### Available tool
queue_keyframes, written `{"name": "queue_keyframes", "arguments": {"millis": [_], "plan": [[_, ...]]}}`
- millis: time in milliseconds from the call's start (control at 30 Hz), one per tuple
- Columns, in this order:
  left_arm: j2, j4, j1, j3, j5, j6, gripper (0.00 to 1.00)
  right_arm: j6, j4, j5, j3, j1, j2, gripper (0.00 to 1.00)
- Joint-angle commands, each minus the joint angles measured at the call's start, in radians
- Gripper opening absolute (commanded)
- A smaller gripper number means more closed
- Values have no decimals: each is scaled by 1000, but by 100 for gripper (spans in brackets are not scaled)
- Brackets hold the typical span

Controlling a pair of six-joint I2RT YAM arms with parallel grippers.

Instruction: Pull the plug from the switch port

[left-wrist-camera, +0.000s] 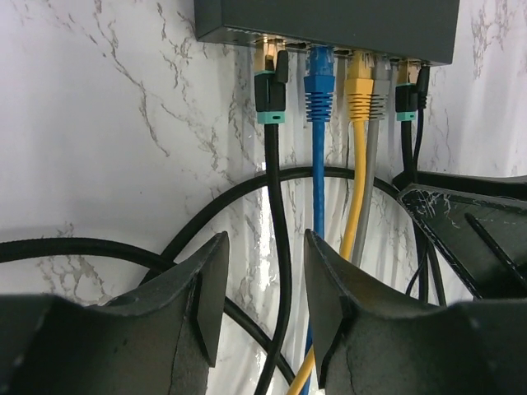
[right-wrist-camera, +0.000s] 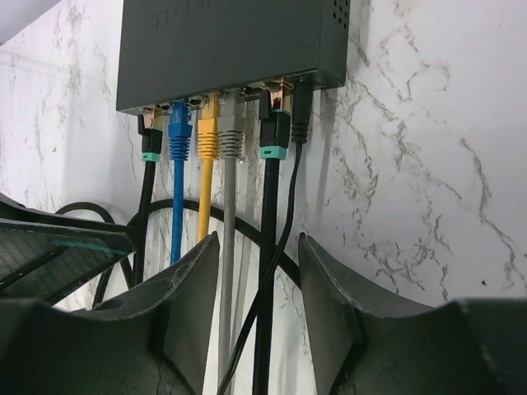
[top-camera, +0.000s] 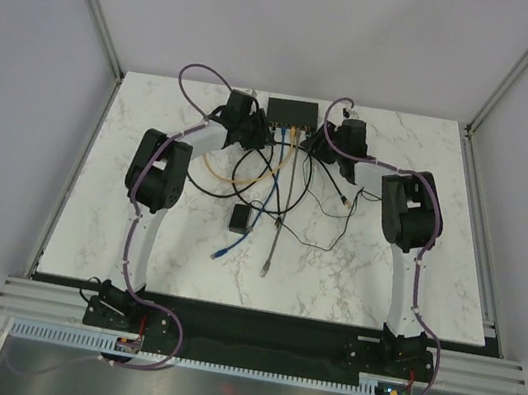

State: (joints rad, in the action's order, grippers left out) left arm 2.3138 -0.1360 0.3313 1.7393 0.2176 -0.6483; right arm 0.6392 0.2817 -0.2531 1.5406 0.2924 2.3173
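The black switch [top-camera: 293, 113] lies at the table's far middle, its ports facing me. In the left wrist view the switch [left-wrist-camera: 329, 25] holds a black plug with a teal boot [left-wrist-camera: 270, 92], a blue plug [left-wrist-camera: 319, 86], a yellow plug [left-wrist-camera: 359, 92] and a grey one. My left gripper [left-wrist-camera: 263, 284] is open just short of them, the black cable [left-wrist-camera: 278, 222] running between its fingers untouched. My right gripper [right-wrist-camera: 257, 284] is open too, straddling a grey cable [right-wrist-camera: 226, 271] and a black cable [right-wrist-camera: 268, 247] below another teal-booted plug [right-wrist-camera: 274, 125].
A small squarish black block [top-camera: 240, 218] sits mid-table among looped cables. Loose blue [top-camera: 225, 249] and grey [top-camera: 266, 267] cable ends lie nearer me. The two grippers flank each other closely in front of the switch. Metal frame posts stand at the table's far corners.
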Motion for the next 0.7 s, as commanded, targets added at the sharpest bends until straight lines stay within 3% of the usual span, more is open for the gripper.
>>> {"name": "queue_keyframes", "arguments": {"millis": [0, 167, 433, 500, 667], "plan": [[27, -13, 2, 63, 23, -36, 49, 2, 22, -17, 3, 2, 10, 51], [55, -14, 3, 86, 49, -47, 44, -1, 22, -18, -10, 2, 5, 45], [39, -13, 9, 60, 57, -42, 7, -9, 27, -26, -30, 4, -9, 31], [38, -13, 9, 51, 65, -45, 2, -12, 27, -23, -33, 4, -10, 29], [7, 4, 12, -4, 66, -53, 2, -13, 25, -26, -31, 4, -12, 20]]}}
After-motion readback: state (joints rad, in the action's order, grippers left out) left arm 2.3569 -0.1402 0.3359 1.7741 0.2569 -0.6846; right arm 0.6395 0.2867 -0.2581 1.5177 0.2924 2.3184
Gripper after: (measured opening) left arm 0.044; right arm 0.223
